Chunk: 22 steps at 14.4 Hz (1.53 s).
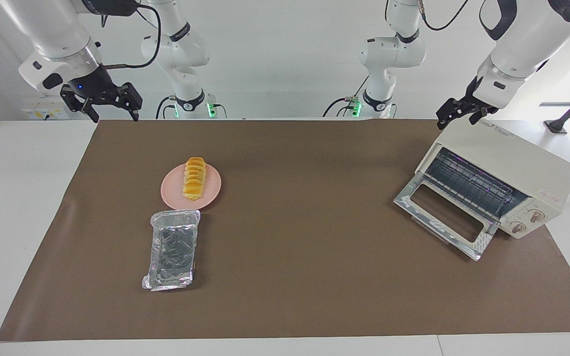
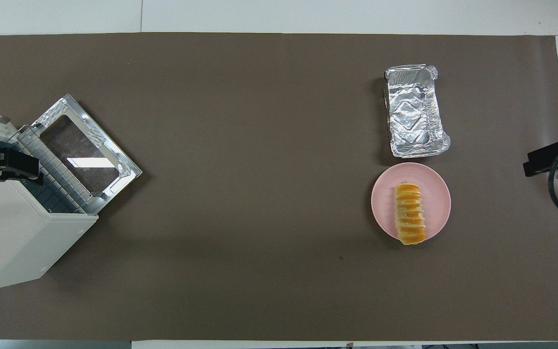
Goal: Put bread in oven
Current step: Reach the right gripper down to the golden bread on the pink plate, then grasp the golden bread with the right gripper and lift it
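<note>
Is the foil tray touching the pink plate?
No. The foil tray and pink plate sit close together in both views; the overhead one shows a narrow gap.

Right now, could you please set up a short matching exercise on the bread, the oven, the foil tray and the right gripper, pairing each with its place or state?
Things:
1. bread
2. oven
3. foil tray
4. right gripper

Places or states:
A. door dropped open, wire rack showing
B. lying on the pink plate
C. open, up in the air, holding nothing
D. empty, on the brown mat, farther from the robots than the plate

Pairs: 1-B, 2-A, 3-D, 4-C
</note>
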Each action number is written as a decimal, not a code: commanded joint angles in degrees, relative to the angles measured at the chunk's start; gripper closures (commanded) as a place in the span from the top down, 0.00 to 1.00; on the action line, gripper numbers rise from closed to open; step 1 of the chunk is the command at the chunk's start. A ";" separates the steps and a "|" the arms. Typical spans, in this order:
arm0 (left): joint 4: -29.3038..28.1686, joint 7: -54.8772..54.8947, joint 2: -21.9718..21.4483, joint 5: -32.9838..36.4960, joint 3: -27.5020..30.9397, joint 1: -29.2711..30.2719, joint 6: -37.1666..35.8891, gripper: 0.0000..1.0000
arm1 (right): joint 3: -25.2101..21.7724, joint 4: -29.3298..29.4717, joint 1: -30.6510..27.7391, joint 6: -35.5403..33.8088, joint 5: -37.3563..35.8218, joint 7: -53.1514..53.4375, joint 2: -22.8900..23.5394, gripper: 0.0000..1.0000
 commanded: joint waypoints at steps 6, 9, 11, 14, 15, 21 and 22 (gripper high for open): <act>-0.97 0.14 -1.12 -1.03 -0.51 0.98 -0.16 1.00 | 0.52 -2.42 -0.48 2.40 -0.19 -1.16 -0.89 1.00; -0.97 0.14 -1.12 -1.03 -0.51 0.98 -0.16 1.00 | 0.52 -13.99 2.58 10.37 0.95 -0.82 -5.88 1.00; -0.97 0.14 -1.12 -1.03 -0.51 0.98 -0.16 1.00 | 0.52 -23.74 5.04 18.10 1.04 -0.46 -8.79 1.00; -0.97 0.14 -1.12 -1.03 -0.51 0.98 -0.16 1.00 | 0.52 -35.45 8.47 28.49 2.10 4.62 -10.04 1.00; -0.97 0.14 -1.12 -1.03 -0.51 0.98 -0.16 1.00 | 0.52 -37.74 9.35 31.56 2.10 5.16 -8.99 1.00; -0.97 0.14 -1.12 -1.03 -0.51 0.98 -0.16 1.00 | 0.52 -46.72 10.59 52.40 2.10 4.03 -0.03 1.00; -0.97 0.14 -1.12 -1.03 -0.51 0.98 -0.16 1.00 | 0.52 -47.60 10.59 54.77 2.10 4.02 0.85 1.00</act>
